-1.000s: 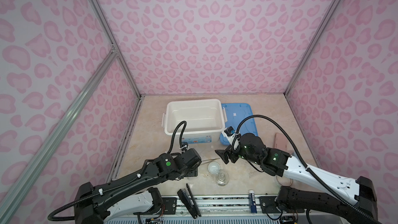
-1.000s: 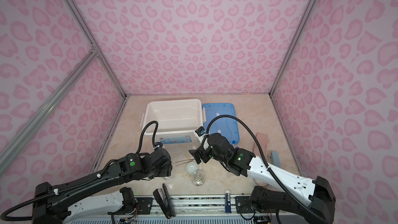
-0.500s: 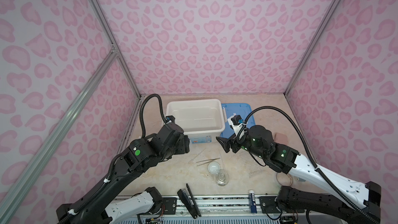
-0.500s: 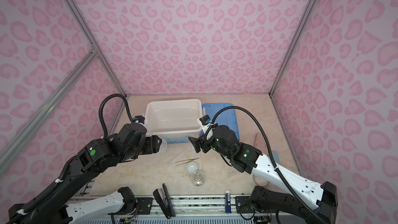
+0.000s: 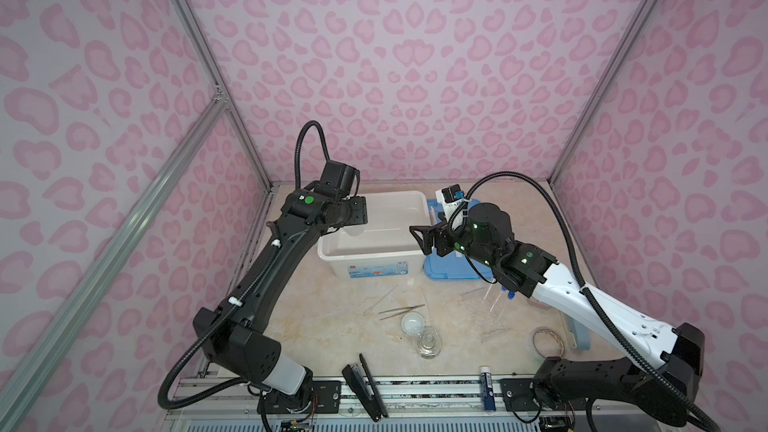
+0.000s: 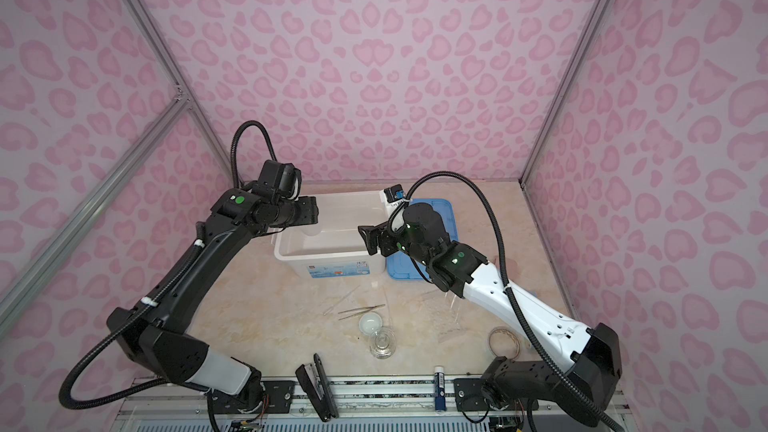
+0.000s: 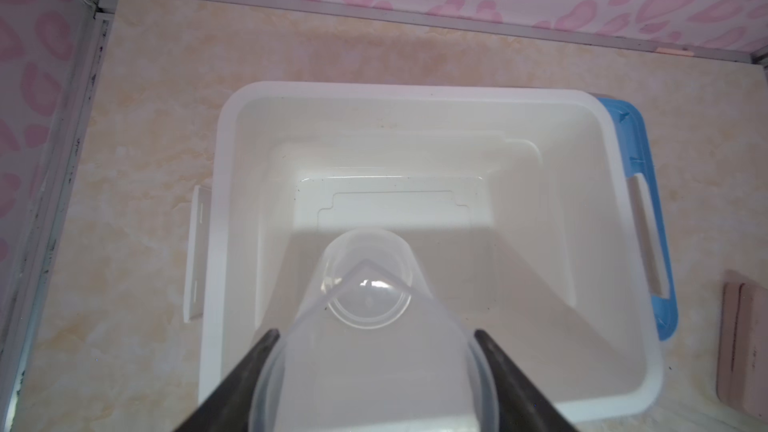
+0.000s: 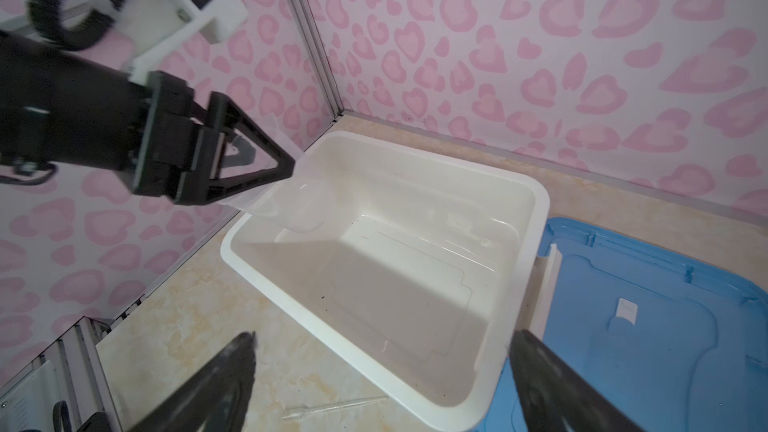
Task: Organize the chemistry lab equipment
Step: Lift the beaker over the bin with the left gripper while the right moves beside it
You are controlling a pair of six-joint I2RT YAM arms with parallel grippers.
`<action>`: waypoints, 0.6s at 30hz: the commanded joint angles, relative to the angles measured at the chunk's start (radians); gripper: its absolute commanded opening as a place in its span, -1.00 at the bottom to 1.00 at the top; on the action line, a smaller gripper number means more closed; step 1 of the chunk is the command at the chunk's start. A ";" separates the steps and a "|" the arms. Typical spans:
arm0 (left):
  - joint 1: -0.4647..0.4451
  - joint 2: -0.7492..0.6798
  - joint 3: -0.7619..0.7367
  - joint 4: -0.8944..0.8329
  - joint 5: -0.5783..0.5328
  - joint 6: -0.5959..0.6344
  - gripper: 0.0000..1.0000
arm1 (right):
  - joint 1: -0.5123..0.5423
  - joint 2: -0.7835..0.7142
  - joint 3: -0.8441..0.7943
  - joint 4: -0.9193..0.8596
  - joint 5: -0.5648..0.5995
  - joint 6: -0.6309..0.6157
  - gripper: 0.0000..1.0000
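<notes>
Two arms, change: in both top views the left arm lay low by the table's front edge a second ago and now reaches up over the white bin (image 5: pixel 374 257). The right arm has drawn back from mid-table to the bin's right side.
Left gripper (image 7: pixel 374 332): clenched on the clear flask (image 7: pixel 368 272), with one finger (image 7: pixel 266 351) against each flank of its wide part.
Flask, place: over the left part of the bin at about rim height, centre-left of the top views.
Flask against gripper: the wide end sits between the fingers at the bottom centre of the left wrist frame. The rest juts past the fingertips toward mid-frame.
Flask, axis: the long axis follows the line of the fingers, with the narrower round end pointing down into the bin. In the right wrist frame it slopes from upper left down to the right, tilted rather than upright.
Right gripper (image 8: pixel 382 338): released, jaws spread wide with nothing between them. It hangs by the bin's near right corner, beside the blue lid (image 8: pixel 665 326).
On the table: tweezers (image 5: pixel 401 311), white domed piece (image 5: pixel 412 322), glass jar (image 5: pixel 429 342) and dropper (image 5: pixel 380 300) lie at lower centre of the top views, well apart from both grippers.
</notes>
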 commanded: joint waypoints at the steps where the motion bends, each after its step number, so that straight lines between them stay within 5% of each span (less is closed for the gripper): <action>1: 0.030 0.075 -0.005 0.089 0.053 0.036 0.48 | -0.006 0.031 -0.002 0.050 -0.031 -0.018 0.91; 18: 0.047 0.275 -0.092 0.243 0.017 0.070 0.46 | -0.043 0.070 -0.082 0.136 -0.085 -0.002 0.88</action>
